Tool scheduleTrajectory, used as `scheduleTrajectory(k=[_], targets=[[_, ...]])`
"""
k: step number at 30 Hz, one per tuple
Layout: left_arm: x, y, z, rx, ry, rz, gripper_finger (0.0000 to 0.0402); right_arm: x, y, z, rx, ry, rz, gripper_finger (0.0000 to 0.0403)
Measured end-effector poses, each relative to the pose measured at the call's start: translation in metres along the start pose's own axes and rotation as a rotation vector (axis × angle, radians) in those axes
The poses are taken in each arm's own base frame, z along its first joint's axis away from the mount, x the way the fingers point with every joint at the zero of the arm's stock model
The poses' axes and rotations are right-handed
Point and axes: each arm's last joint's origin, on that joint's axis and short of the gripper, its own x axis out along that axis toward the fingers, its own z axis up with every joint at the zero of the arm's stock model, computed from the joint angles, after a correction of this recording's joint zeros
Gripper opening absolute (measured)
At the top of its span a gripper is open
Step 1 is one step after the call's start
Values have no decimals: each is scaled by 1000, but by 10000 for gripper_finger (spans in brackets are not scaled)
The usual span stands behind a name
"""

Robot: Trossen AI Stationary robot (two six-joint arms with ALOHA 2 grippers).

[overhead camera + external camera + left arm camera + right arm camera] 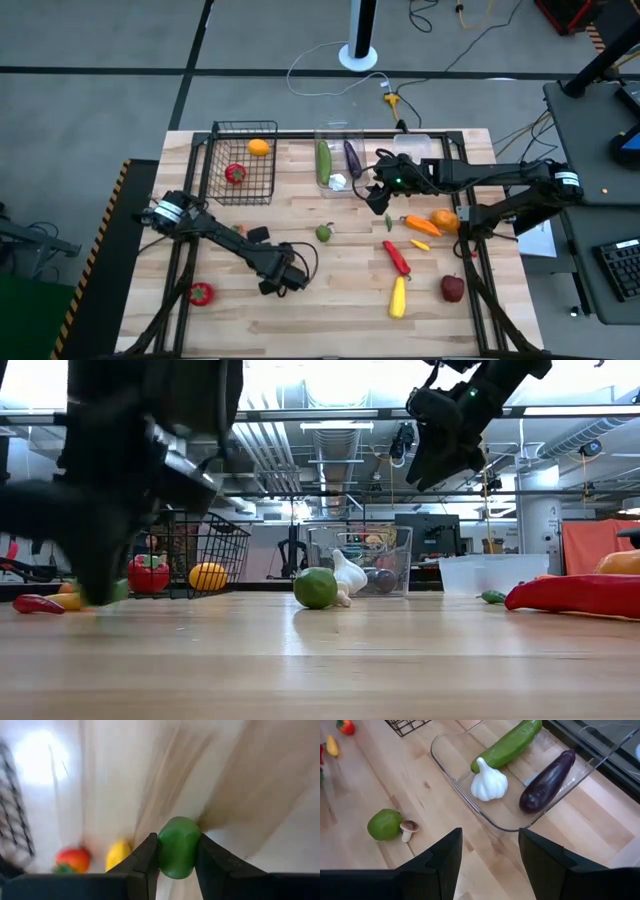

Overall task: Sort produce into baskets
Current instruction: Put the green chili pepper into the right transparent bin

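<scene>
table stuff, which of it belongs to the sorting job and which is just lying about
Job: wire basket holding a tomato; clear bin with cucumber, garlic, eggplant; loose lime, red chili; green piece in the left gripper.

Lying about: cables, keyboard.

Low view: the left arm point(120, 470) is a dark blur hiding part of the wire basket point(215, 555). Left wrist view: a red item point(74, 860) and a yellow item point(118, 855) are too blurred to identify. Right wrist view: 1 cucumber point(512, 742) is cut off by the edge.
</scene>
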Motion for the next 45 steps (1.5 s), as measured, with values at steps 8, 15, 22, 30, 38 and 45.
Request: scheduleTrajectory(k=[8, 15, 22, 30, 38, 45], targets=[[-69, -1, 13, 62, -537, -79, 83, 11, 9, -12, -63, -64, 54, 187], [-119, 17, 14, 99, -1080, -177, 83, 18, 31, -32, -205, -213, 174, 187], [-118, 33, -1, -24, -1513, -261, 83, 9, 56, -36, -340, -424, 296, 187], [-85, 41, -19, -224, -1738, -419, 82, -14, 83, -44, -477, -759, 432, 187], [-79, 43, -21, -270, -1733, -471, 82, -24, 95, -52, -599, -827, 453, 187], [-85, 46, -15, -309, -1737, -487, 82, -18, 104, -57, -649, -826, 511, 187]])
